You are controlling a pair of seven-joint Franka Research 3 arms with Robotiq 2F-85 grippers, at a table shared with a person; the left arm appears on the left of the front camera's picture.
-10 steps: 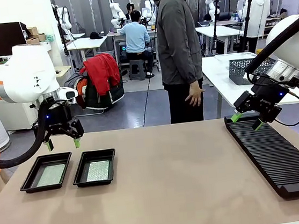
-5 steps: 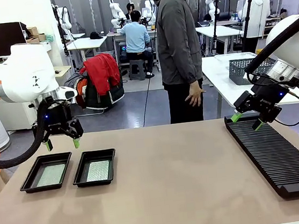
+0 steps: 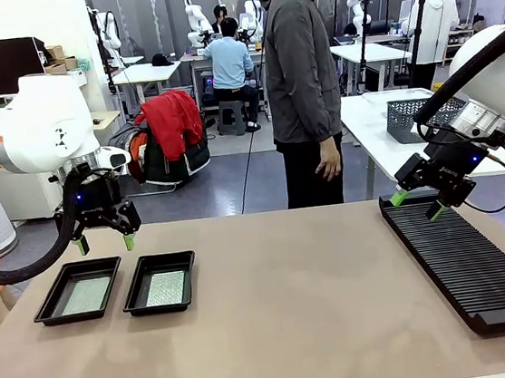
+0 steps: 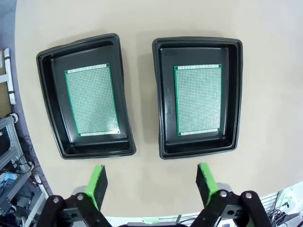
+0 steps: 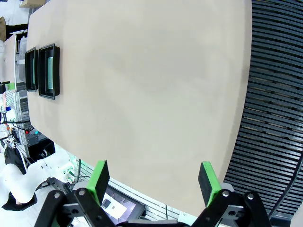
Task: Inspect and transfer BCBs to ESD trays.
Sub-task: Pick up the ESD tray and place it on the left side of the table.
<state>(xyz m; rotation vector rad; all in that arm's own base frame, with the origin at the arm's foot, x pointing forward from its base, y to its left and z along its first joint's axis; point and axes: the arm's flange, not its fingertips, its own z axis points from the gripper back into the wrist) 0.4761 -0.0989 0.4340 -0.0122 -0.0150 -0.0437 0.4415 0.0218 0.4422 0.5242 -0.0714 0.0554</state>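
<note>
Tan table [image 3: 294,312], two black ESD trays [image 3: 78,291] [image 3: 159,283], long ribbed rack [image 3: 466,260]

Front view: the table [image 3: 294,312] is being viewed from the robot's side, from above, slanting down, across to a person [image 3: 302,83] standing at the far edge; the whole tabletop is being taken in.
Left wrist view: the table is being looked down on steeply and from near, past the left gripper [image 4: 151,182], onto the two ESD trays [image 4: 161,99] lying side by side.
Right wrist view: the tabletop is being viewed obliquely and from farther off, past the right gripper [image 5: 154,182], with the ribbed rack [image 5: 274,94] at picture right.
Shared: the trays are being seen in all three views, small and distant from the right wrist; the rack is being shared by the front and right wrist views.
</note>
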